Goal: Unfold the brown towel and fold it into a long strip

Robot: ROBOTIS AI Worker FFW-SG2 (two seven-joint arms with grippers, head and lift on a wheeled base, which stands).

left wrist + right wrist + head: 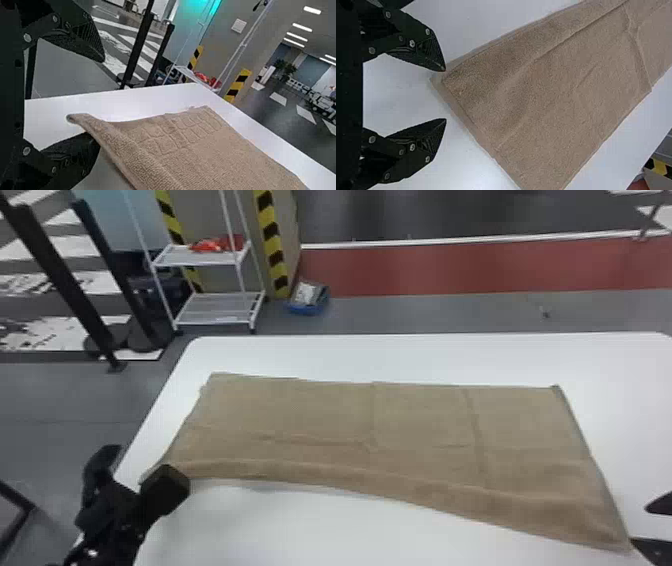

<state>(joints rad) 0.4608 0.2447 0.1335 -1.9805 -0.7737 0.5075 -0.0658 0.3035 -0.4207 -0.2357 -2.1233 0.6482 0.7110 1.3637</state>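
Bright indoor light, glowing ceiling lamps [302, 27], soft shadows on tabletop [280, 530]

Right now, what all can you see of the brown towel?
The brown towel looks like terry, with raised blocks near its left end, hemmed edges and creases. It lies as a broad band across the white table, longer left to right, ridged along its near edge. Its near left corner seems right beside one finger of the left claw.

Brn towel [325, 415] on tbl [400, 357], L gripper [141, 469] at corner.
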